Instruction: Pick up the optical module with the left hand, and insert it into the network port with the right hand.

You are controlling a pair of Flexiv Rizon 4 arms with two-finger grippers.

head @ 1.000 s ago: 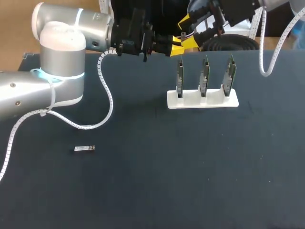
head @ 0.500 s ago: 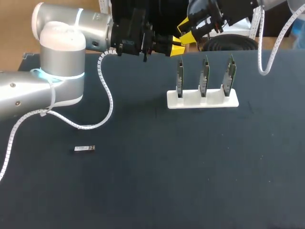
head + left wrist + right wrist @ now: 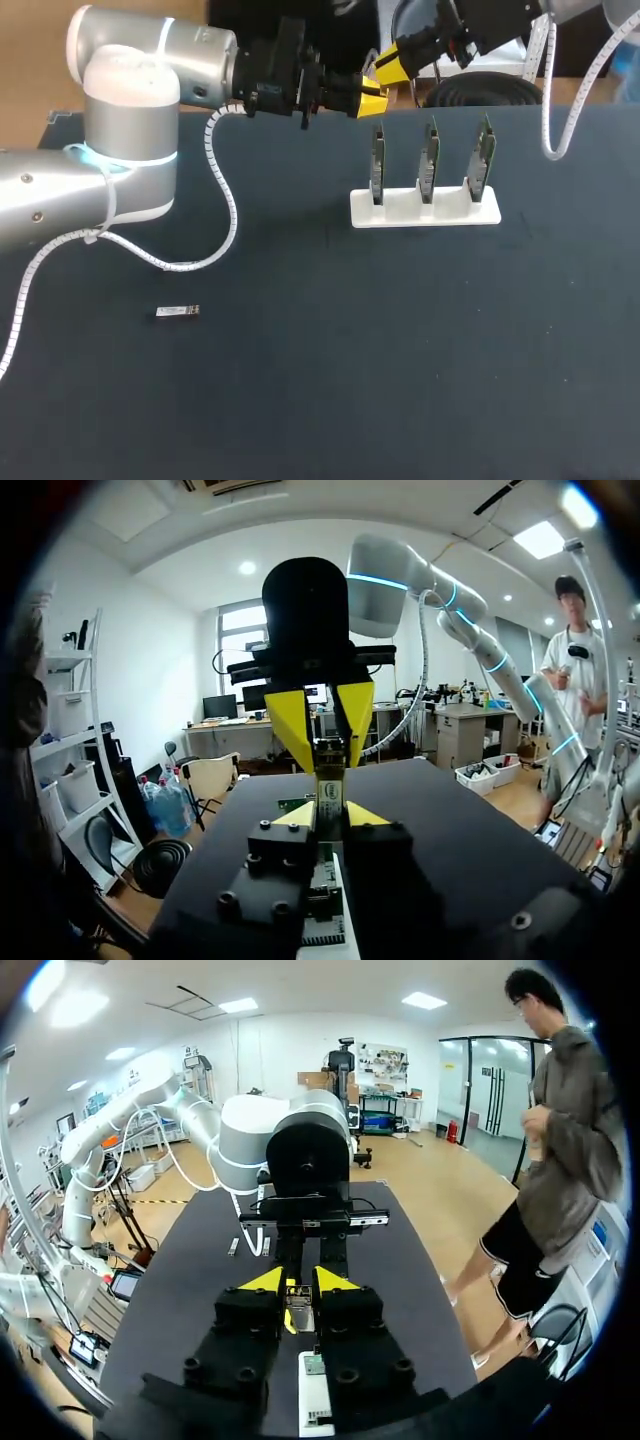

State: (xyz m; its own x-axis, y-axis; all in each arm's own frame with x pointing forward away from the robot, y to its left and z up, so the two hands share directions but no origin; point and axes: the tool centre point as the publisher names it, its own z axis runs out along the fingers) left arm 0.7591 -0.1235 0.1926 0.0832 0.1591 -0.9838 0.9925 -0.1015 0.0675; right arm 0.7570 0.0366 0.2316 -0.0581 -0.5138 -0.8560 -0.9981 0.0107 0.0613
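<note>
At the back of the table my two grippers meet tip to tip above the white stand (image 3: 425, 207). My left gripper (image 3: 372, 98) is shut on a small silver optical module (image 3: 329, 792). My right gripper (image 3: 383, 75) faces it, and its yellow fingers (image 3: 291, 723) pinch the module's far end. From the right wrist, the module (image 3: 297, 1318) sits between that gripper's (image 3: 298, 1282) tips, with the left gripper (image 3: 305, 1222) just ahead. The stand holds three upright green boards with network ports (image 3: 428, 158). A second module (image 3: 177, 312) lies on the mat at the left.
The stand (image 3: 315, 1392) lies right under both grippers and also shows below the left gripper as a white stand (image 3: 325, 920). My left arm's white cable (image 3: 228, 215) loops over the mat. Dark mat (image 3: 400, 350) stretches toward the front.
My right gripper's fingers have closed from wide open onto the module held by my left gripper, and it shifted slightly toward the left gripper. The left arm has not moved.
</note>
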